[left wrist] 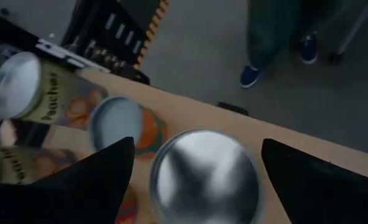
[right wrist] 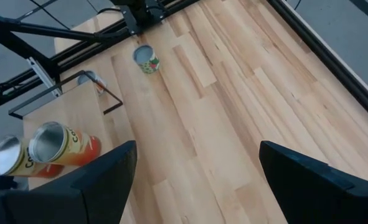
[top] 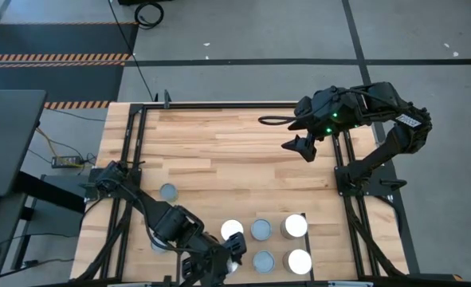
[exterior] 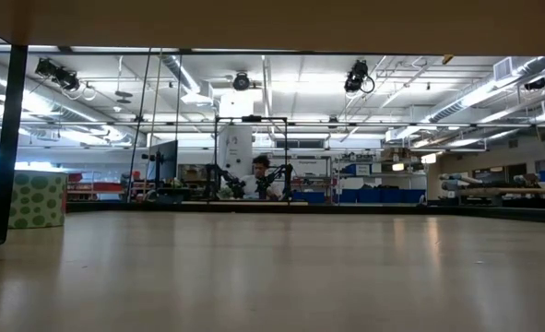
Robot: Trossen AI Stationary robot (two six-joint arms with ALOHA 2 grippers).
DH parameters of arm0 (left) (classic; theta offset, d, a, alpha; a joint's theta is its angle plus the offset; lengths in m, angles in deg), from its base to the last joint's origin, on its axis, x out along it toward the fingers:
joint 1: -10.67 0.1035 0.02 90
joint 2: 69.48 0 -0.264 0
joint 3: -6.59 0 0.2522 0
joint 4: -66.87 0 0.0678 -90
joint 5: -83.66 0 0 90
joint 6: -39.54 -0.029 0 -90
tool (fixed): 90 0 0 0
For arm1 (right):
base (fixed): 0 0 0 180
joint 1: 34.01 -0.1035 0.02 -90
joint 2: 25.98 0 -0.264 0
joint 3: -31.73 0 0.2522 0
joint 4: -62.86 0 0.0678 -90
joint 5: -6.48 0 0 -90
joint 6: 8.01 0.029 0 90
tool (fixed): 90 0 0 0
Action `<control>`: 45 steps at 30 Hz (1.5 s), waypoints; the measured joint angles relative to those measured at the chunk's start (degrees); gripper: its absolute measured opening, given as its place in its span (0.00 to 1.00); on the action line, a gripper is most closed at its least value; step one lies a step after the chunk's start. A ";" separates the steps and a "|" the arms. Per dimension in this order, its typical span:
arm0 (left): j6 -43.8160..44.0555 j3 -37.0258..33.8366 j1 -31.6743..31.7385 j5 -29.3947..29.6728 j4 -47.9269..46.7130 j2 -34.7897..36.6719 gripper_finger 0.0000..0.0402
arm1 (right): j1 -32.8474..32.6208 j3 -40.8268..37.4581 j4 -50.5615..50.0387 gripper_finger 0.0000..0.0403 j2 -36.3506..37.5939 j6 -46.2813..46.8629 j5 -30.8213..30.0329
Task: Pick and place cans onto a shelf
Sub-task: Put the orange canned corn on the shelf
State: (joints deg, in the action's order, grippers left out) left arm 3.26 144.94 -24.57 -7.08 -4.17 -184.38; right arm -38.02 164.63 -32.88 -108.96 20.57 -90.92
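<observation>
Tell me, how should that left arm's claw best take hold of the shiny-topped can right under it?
Probably by its round side wall, coming straight down from above. The can stands upright on the shelf, its flat silver lid facing up, and the left gripper hangs over it with jaws open, one on each side. Other cans stand close by, so a sideways approach looks crowded.

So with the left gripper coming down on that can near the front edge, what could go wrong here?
The left gripper straddles one can with open fingers, but a neighbouring can sits close beside one finger; closing could knock it. The cluster also stands near the shelf edge, so a bumped can might roll off.
</observation>
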 joint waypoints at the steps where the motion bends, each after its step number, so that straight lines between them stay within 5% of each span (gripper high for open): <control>1: -0.01 0.00 0.00 0.89 0.36 0.02 0.89 | -0.02 0.00 0.00 0.86 0.00 0.02 0.13; 7: 1.60 0.10 -2.01 10.69 1.07 3.30 0.89 | -0.45 0.00 -0.08 0.86 -0.01 -0.02 1.29; 16: 22.97 -0.13 -4.50 23.72 -16.27 5.16 0.89 | -2.16 0.00 -0.25 0.86 -0.01 -0.26 1.18; 21: 26.77 -0.81 -3.05 29.04 -12.94 5.07 0.89 | -2.38 0.04 -0.17 0.86 -0.44 -0.37 0.96; 45: 14.92 -0.85 -3.67 29.43 1.29 -0.54 0.89 | -2.38 0.03 0.04 0.86 -0.59 1.25 0.53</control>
State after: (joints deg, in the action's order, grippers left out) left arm 18.18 144.09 -28.24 22.35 -2.88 -184.92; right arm -40.41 164.66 -32.84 -109.55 21.82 -90.40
